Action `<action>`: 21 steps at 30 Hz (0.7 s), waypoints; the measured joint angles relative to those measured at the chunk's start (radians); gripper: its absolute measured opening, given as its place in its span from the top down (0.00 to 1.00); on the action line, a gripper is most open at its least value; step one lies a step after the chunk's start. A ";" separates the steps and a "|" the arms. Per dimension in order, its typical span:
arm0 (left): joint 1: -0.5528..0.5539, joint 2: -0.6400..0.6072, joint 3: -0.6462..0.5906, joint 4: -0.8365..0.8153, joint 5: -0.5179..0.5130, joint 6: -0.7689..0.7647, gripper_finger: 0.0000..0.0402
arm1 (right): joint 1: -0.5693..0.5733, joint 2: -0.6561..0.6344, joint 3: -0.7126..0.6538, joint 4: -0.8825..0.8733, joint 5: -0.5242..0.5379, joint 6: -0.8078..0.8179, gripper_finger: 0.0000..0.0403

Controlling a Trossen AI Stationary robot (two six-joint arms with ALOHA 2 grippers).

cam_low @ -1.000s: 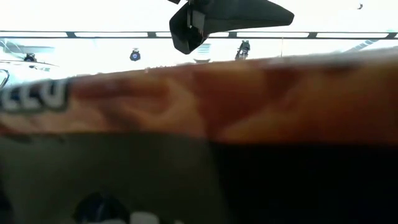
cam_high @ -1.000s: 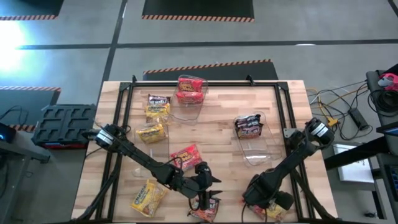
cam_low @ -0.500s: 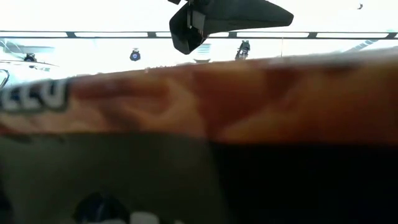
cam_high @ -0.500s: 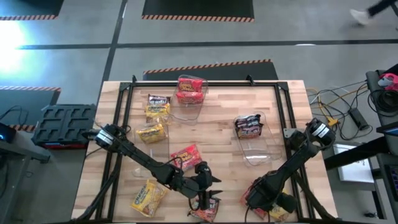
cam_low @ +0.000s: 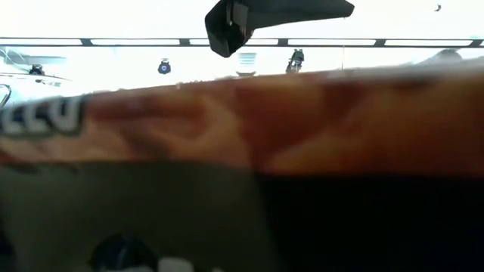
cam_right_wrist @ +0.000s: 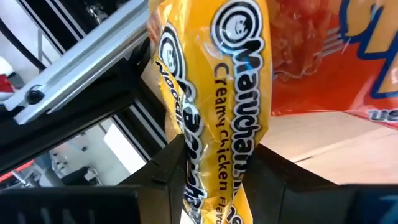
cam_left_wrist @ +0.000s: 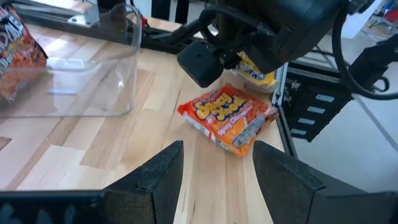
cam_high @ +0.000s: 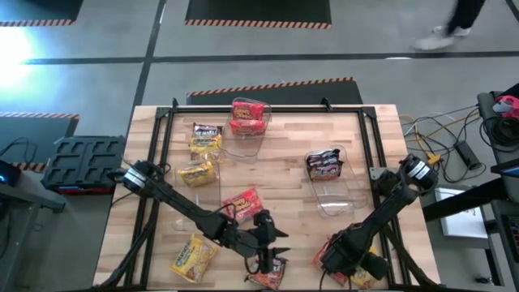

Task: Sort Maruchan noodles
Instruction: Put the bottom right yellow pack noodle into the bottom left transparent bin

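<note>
Right gripper [cam_right_wrist: 214, 165] has closed since the earlier frame, now pinching crinkly yellow Creamy Chicken ramen packet [cam_right_wrist: 217, 74] at the wooden table's [cam_high: 284, 166] near edge, ready to lift. Left gripper [cam_left_wrist: 214, 168] waits nearby, jaws apart, empty.

A blurred packet [cam_low: 242, 151] fills the low view, blocking the whole table behind it. From above, the right gripper [cam_high: 350, 268] hides most of the yellow packet [cam_high: 363, 276], and the red packet [cam_high: 268, 280] at the near edge is cut off, perhaps halfway.
</note>
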 joint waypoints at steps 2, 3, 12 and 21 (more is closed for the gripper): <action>0.000 -0.010 0.000 -0.002 0.000 0.003 0.56 | 0.000 -0.005 0.016 -0.011 0.006 0.000 0.71; 0.000 -0.013 0.000 -0.006 -0.001 0.005 0.56 | 0.000 -0.008 0.023 -0.015 0.006 0.005 0.71; 0.000 -0.027 0.000 -0.022 -0.002 0.007 0.56 | 0.000 -0.027 0.083 -0.025 0.006 0.131 0.71; -0.006 -0.065 0.000 -0.108 -0.038 0.007 0.56 | 0.000 -0.064 0.181 -0.049 0.124 0.196 0.71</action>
